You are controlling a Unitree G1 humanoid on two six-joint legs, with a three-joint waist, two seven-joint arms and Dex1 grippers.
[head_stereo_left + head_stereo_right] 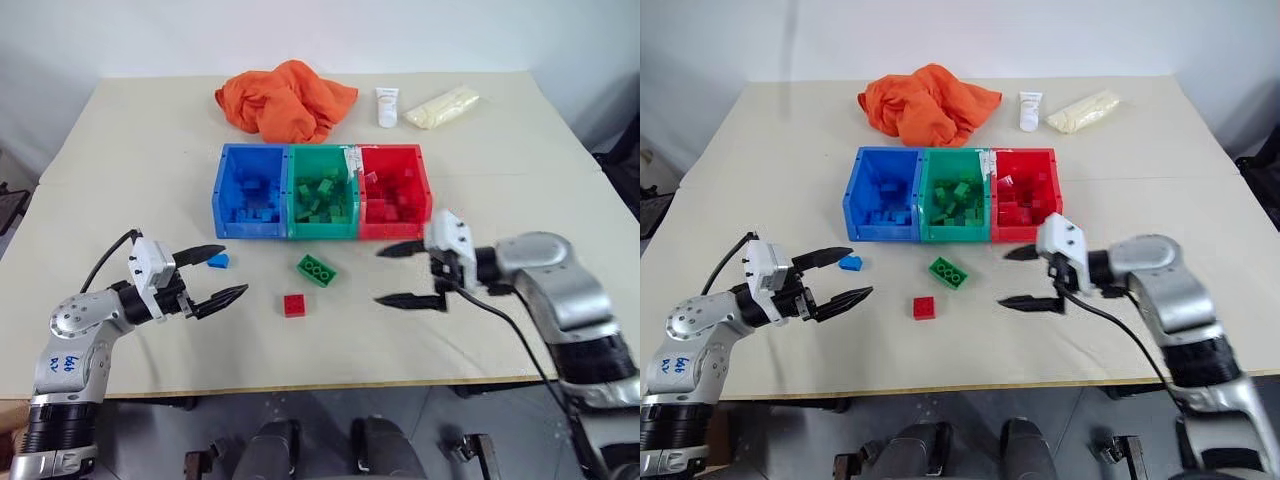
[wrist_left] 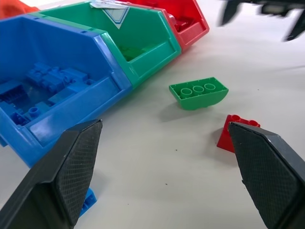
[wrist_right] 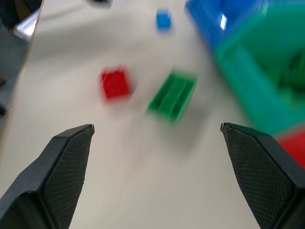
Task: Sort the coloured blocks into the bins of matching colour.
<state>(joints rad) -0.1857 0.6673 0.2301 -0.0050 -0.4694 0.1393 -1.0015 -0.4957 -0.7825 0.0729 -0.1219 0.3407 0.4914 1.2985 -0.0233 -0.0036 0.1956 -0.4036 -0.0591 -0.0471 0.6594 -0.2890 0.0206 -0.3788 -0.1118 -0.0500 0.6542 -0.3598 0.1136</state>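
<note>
Lab: table with bins and blocks, white walls

Desk (image 1: 150,330): the cream top I work over, wide, edged in pale wood
Wall (image 1: 300,30): plain white, behind my desk
Floor (image 1: 330,405): grey, below my desk's near edge

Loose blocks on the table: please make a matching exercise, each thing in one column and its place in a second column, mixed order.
Things:
1. blue block
2. green block
3. red block
4. orange cloth

Places:
A. behind the bins
B. nearest the table's front edge, between both open grippers
C. just in front of the green bin
D. beside the left gripper

Pairs: 1-D, 2-C, 3-B, 4-A
</note>
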